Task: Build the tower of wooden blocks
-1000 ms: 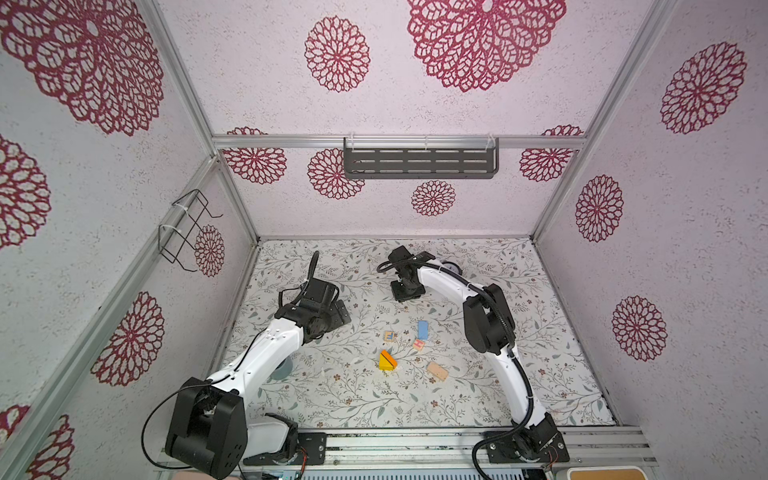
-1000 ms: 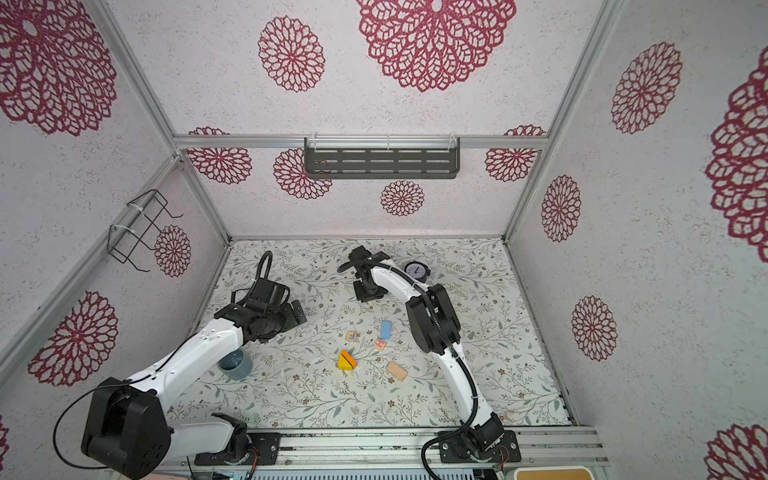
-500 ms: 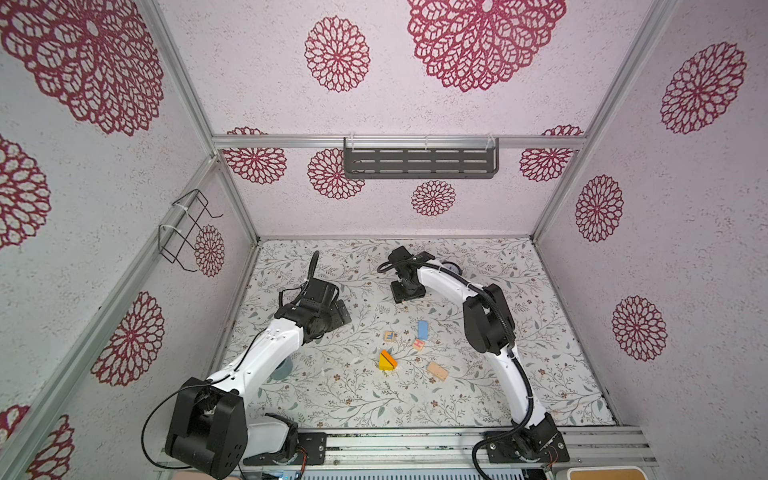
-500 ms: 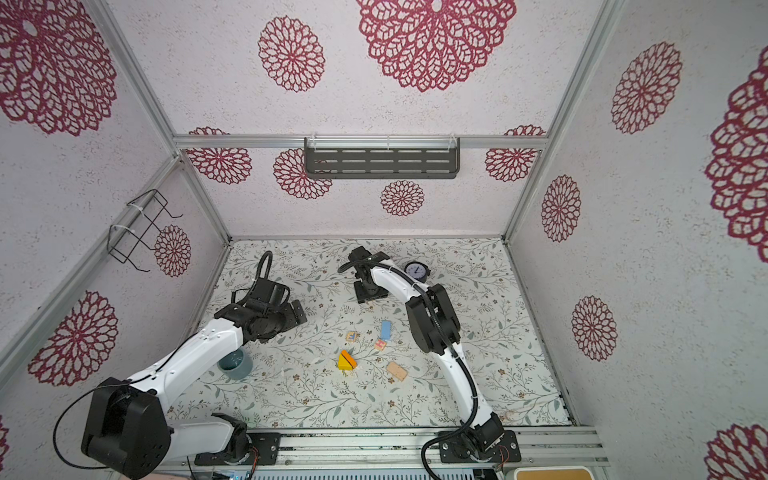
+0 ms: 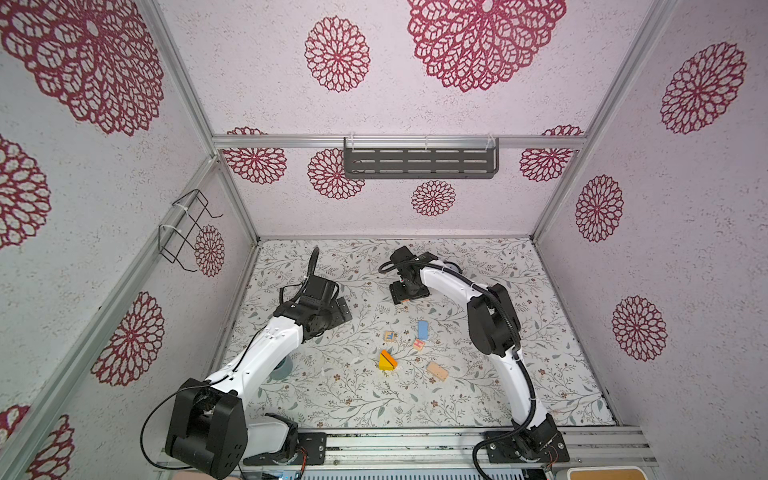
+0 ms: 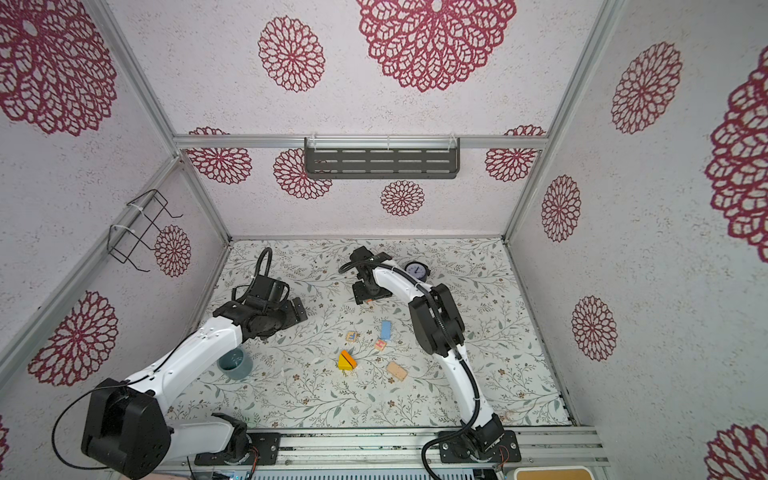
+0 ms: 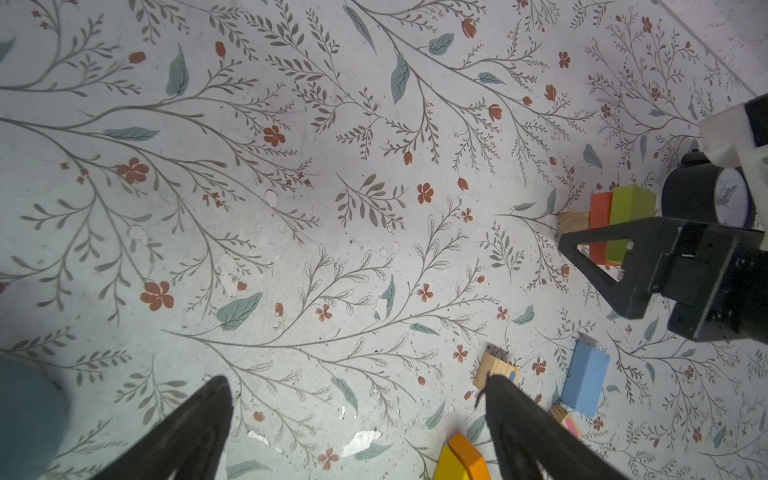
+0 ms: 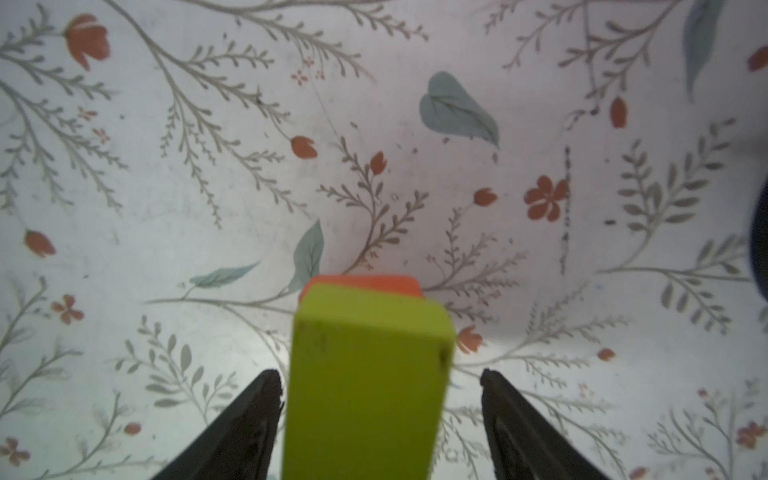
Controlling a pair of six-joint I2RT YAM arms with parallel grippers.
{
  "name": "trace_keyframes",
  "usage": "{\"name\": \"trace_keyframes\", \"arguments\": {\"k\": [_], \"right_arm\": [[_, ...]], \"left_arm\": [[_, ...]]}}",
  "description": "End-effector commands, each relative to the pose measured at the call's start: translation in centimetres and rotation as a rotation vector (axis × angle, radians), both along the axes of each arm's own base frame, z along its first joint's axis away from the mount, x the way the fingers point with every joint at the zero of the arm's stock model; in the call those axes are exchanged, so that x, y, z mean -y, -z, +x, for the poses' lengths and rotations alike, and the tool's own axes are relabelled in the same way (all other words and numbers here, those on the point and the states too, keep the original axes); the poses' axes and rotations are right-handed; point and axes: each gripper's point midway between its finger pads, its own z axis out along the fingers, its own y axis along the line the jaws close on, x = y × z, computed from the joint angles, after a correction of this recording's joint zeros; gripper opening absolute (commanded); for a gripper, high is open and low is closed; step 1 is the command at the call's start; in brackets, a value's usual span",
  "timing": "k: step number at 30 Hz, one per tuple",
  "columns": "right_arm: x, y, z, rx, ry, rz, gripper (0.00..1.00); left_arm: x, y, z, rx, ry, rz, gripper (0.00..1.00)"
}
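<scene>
A short tower stands at the back of the mat: a green block (image 8: 365,374) on an orange-red block (image 7: 599,224) on a natural-wood cube (image 7: 572,222). My right gripper (image 8: 379,376) straddles the green block, open, with a clear gap on one side. In both top views this gripper (image 5: 409,293) hides most of the tower. My left gripper (image 7: 356,381) hangs open and empty over bare mat on the left (image 5: 338,309). Loose on the mat lie a blue brick (image 5: 422,330), two printed cubes (image 5: 389,336) (image 5: 419,344), yellow and orange wedges (image 5: 387,360) and a tan brick (image 5: 437,371).
A round black clock (image 6: 417,271) stands just behind the tower, close to the right arm. A teal cup (image 6: 235,363) sits by the left arm's lower link. A grey shelf (image 5: 419,160) and a wire basket (image 5: 187,228) hang on the walls.
The right gripper's jaws have spread apart and let go of the green block, which stays on the stack. Neither arm has visibly shifted.
</scene>
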Motion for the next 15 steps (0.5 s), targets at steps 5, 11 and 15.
{"name": "trace_keyframes", "arguments": {"k": [5, 11, 15], "right_arm": [[1.5, -10.0, -1.8, 0.173, 0.002, 0.102, 0.78], [4.9, -11.3, -5.6, 0.195, 0.031, 0.101, 0.69], [6.8, -10.2, -8.3, 0.173, 0.050, 0.110, 0.40]], "left_arm": [[0.7, -4.5, 0.2, 0.087, 0.054, 0.064, 0.97], [2.5, -4.9, 0.2, 0.102, 0.089, 0.064, 0.97], [3.9, -3.9, 0.3, 0.083, 0.114, 0.063, 0.98]]}}
